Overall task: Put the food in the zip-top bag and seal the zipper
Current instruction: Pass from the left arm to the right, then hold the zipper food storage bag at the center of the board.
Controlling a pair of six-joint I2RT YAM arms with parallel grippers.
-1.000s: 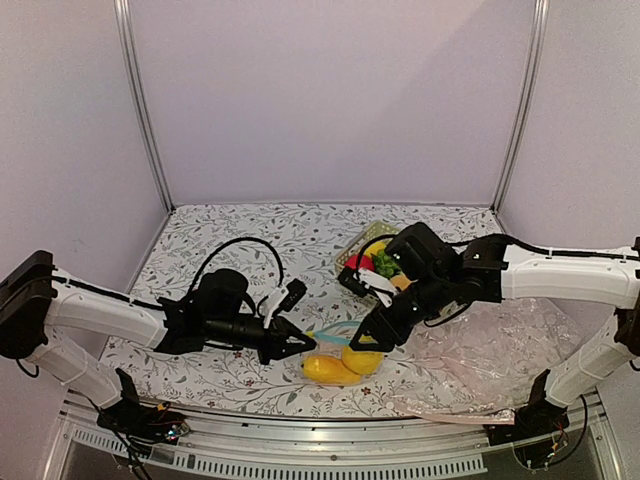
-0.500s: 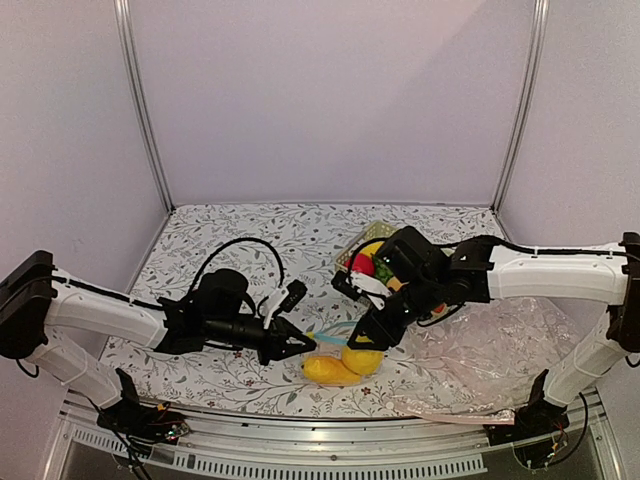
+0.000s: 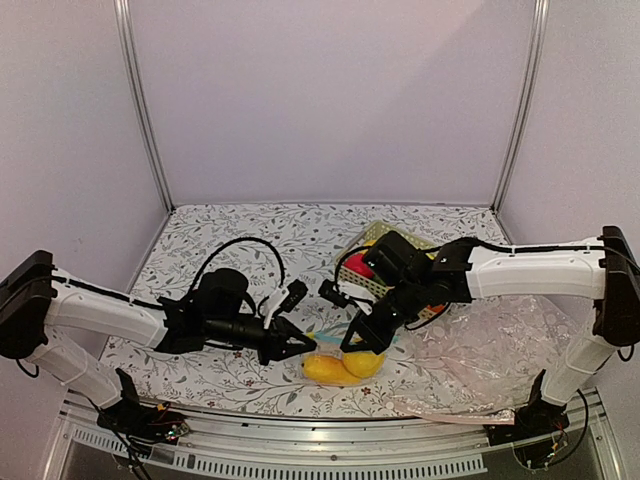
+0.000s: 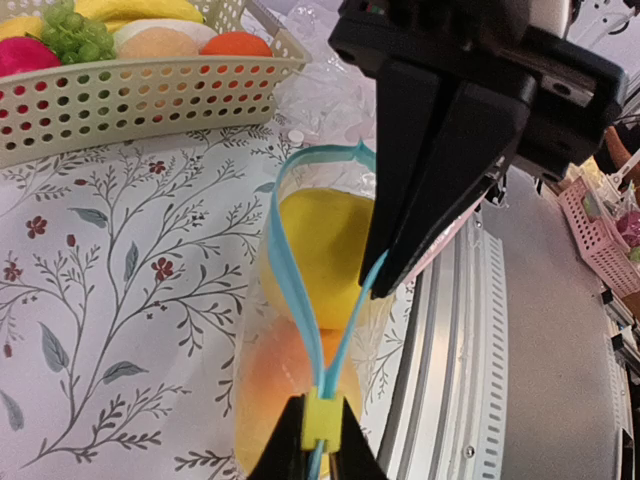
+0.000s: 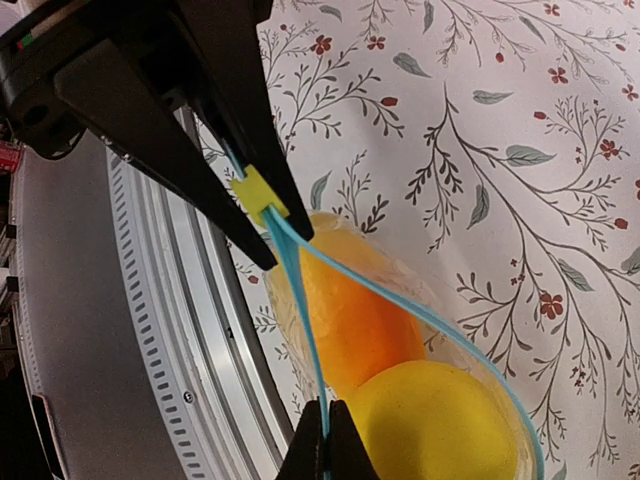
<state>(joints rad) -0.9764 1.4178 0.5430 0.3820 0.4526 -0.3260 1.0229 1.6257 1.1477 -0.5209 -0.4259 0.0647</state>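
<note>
The zip-top bag (image 3: 345, 366) lies near the table's front edge with the food inside: a round yellow fruit (image 4: 322, 240) and a longer orange one (image 4: 275, 380). The zipper (image 4: 292, 270) gapes in a loop over the yellow fruit. My left gripper (image 4: 322, 445) is shut on the zipper's small yellow slider (image 4: 322, 420) at one end. My right gripper (image 5: 325, 445) is shut on one blue strip of the zipper (image 5: 305, 330), close to the yellow fruit (image 5: 430, 420). In the top view the two grippers face each other over the bag, left (image 3: 298, 345) and right (image 3: 352, 343).
A perforated basket (image 4: 130, 100) of other toy fruit stands behind the bag, under the right arm. A large pinkish clear plastic sheet (image 3: 490, 355) covers the table's right side. The metal front rail (image 4: 470, 330) runs right beside the bag.
The right gripper has come down and left to the bag's mouth and shut on the blue strip. The left gripper has kept its hold on the slider without moving.
</note>
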